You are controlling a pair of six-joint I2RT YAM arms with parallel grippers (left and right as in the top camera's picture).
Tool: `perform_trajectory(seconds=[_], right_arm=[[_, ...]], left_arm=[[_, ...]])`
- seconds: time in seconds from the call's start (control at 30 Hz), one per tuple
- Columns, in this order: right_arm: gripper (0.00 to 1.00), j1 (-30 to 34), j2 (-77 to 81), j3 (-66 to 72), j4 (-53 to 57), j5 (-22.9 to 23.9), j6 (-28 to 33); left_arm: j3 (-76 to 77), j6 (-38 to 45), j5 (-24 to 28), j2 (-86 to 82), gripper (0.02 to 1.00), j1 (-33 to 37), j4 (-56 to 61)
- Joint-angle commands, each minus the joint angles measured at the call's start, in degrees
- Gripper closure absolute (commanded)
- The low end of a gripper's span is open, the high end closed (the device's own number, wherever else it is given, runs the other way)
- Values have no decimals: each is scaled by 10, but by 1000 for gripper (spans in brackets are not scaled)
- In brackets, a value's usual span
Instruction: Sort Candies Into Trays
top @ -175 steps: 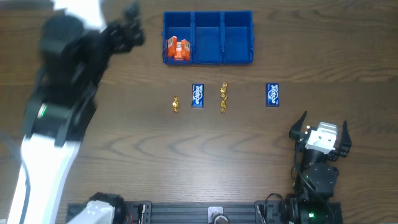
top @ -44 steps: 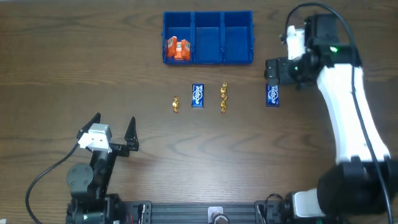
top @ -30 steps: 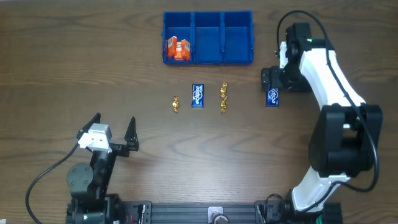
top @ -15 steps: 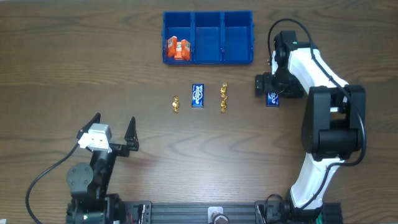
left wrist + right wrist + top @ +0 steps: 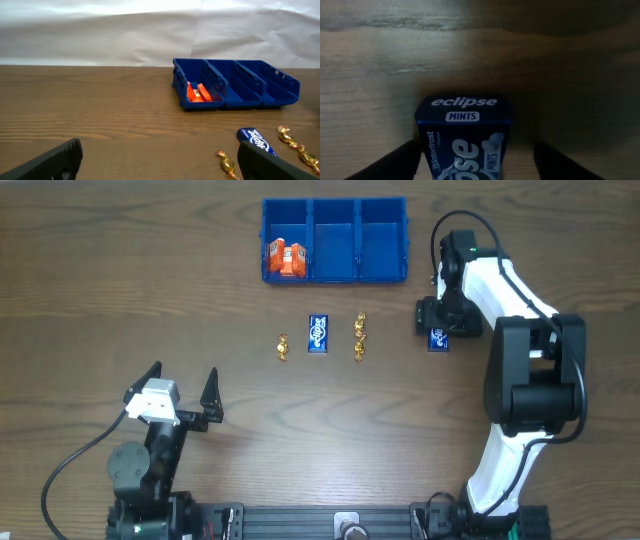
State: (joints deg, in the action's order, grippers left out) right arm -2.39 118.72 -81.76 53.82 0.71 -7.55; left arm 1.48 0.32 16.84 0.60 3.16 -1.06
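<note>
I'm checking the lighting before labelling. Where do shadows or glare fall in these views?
Right wrist view: shadow darkens the table around the blue mint box, with a bright patch of wood beside it. Left wrist view: evenly lit, no glare on the blue tray. Top view: even light over the table.

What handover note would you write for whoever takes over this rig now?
Left gripper open, parked by its base. Right gripper open, straddling the right-hand blue mint box, not yet gripped. Done: orange wrapped candies lie in an end compartment of the blue three-compartment plastic tray. Left: that box, the other blue mint box, and the gold wrapped candies, on the wooden table.
</note>
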Motion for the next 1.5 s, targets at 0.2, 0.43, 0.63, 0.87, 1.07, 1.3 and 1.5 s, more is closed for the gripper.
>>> perform_trajectory(seconds=[0.2, 0.43, 0.63, 0.87, 1.07, 1.3, 1.5], right_arm=[[656, -2, 8, -7, -2, 7, -2], [779, -2, 7, -8, 3, 5, -4], [781, -12, -48, -35, 32, 5, -4], [787, -68, -101, -219, 154, 8, -22], [792, -130, -99, -382, 185, 44, -90], [796, -196, -70, -411, 80, 53, -138], [796, -232, 2, -411, 9, 83, -166]], left_arm=[[-12, 10, 11, -3, 20, -2, -17], [-12, 10, 11, -3, 20, -2, -17], [-12, 10, 11, -3, 20, -2, -17], [-12, 10, 11, -3, 20, -2, -17], [-12, 10, 11, -3, 23, -2, -17], [-12, 10, 11, -3, 20, -2, -17], [-12, 10, 11, -3, 20, -2, -17]])
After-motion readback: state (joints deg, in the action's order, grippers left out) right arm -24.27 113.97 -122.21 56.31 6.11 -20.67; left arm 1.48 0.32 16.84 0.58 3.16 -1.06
